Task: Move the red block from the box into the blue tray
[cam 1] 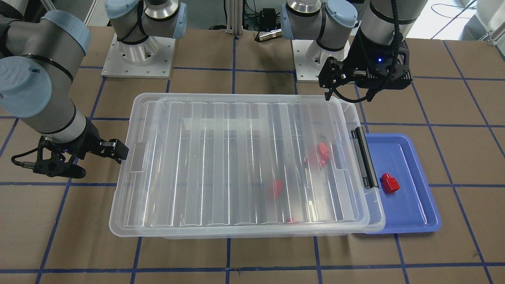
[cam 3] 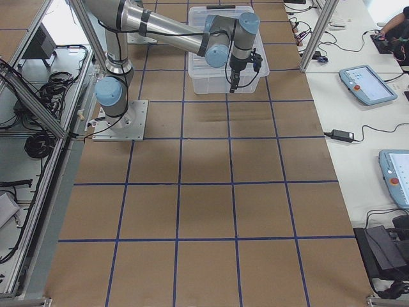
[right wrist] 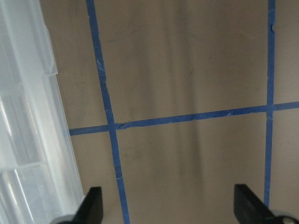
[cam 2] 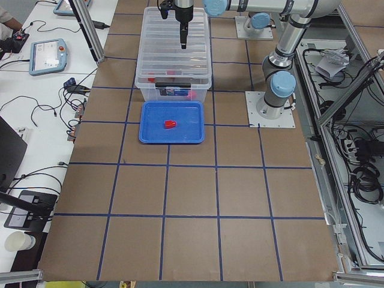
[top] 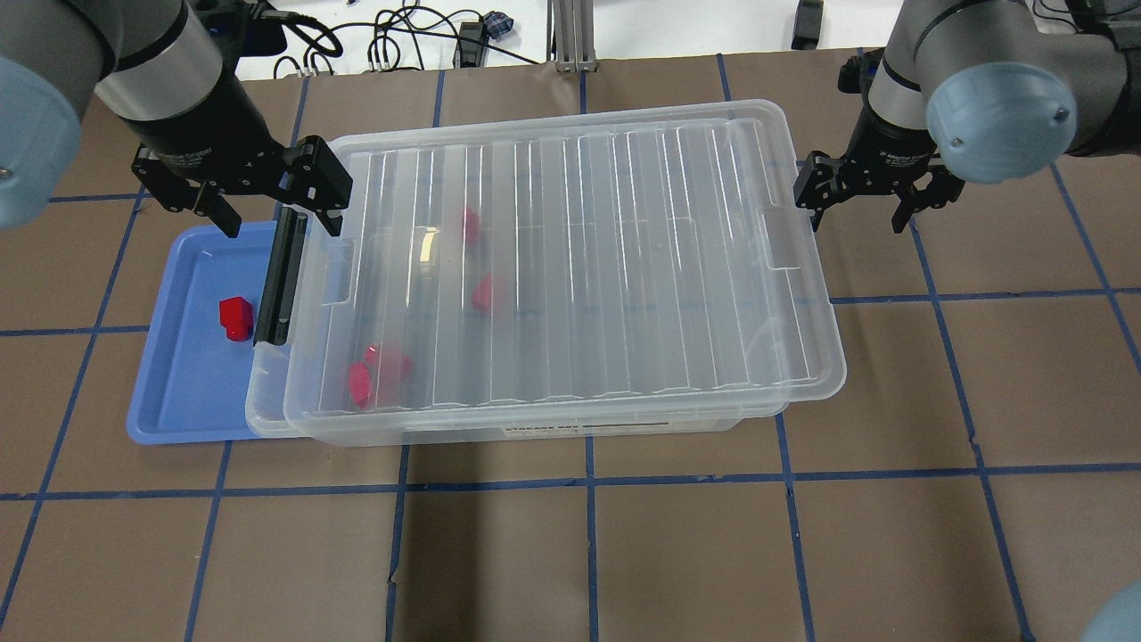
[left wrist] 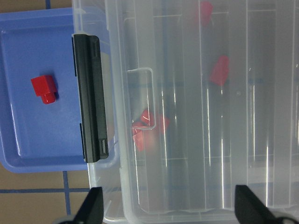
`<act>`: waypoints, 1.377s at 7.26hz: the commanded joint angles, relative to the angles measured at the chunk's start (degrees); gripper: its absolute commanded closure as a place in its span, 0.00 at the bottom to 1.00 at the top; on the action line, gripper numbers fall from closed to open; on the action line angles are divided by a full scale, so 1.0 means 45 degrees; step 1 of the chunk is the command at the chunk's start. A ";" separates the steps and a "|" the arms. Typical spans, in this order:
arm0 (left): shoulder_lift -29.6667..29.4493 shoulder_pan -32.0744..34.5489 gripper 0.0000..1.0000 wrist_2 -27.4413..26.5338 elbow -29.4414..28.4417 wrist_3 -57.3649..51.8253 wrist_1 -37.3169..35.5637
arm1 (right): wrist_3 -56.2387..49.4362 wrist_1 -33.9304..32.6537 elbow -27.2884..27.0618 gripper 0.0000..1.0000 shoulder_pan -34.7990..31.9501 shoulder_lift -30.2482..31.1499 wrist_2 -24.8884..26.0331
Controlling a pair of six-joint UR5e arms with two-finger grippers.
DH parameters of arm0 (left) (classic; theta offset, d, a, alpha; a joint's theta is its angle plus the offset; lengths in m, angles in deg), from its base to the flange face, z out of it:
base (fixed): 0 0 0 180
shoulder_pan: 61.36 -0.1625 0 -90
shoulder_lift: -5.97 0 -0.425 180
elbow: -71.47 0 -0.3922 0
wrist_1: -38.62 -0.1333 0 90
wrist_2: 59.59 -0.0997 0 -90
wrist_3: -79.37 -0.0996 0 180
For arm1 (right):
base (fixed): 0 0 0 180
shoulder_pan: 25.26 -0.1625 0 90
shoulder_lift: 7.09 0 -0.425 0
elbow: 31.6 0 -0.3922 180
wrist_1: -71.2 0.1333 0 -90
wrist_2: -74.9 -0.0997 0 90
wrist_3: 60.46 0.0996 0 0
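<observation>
A red block [cam 1: 389,184] with a round stub lies in the blue tray [cam 1: 414,213], also in the overhead view [top: 235,317] and left wrist view [left wrist: 44,88]. The box [cam 1: 244,230] stands beside the tray with its ribbed lid lying on it, slightly offset. Its black latch bar [top: 278,276] is at the tray end. Several more red blocks [top: 374,370] show through the lid. My left gripper [top: 278,218] is open and empty above the latch end. My right gripper [top: 853,214] is open and empty beside the box's other short end.
The tray's near edge is tucked partly under the box's rim [left wrist: 100,186]. Brown table [top: 624,553] with blue tape lines lies all round. The arm bases [cam 1: 138,55] stand behind the box.
</observation>
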 commanded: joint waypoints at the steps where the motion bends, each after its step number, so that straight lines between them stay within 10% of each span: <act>1: -0.0004 0.0001 0.00 0.0012 0.0000 -0.0002 -0.0003 | 0.0090 -0.0001 0.0003 0.00 -0.0168 0.0032 -0.0005; 6: -0.0023 -0.0018 0.00 0.0012 0.0000 -0.0002 -0.0023 | 0.0032 0.0076 0.0566 0.00 -0.0522 0.0206 0.0055; 10: 0.0015 -0.0018 0.00 0.0012 0.0000 -0.0002 -0.0023 | 0.0401 0.4171 0.1917 0.00 -0.0677 0.3017 -0.0995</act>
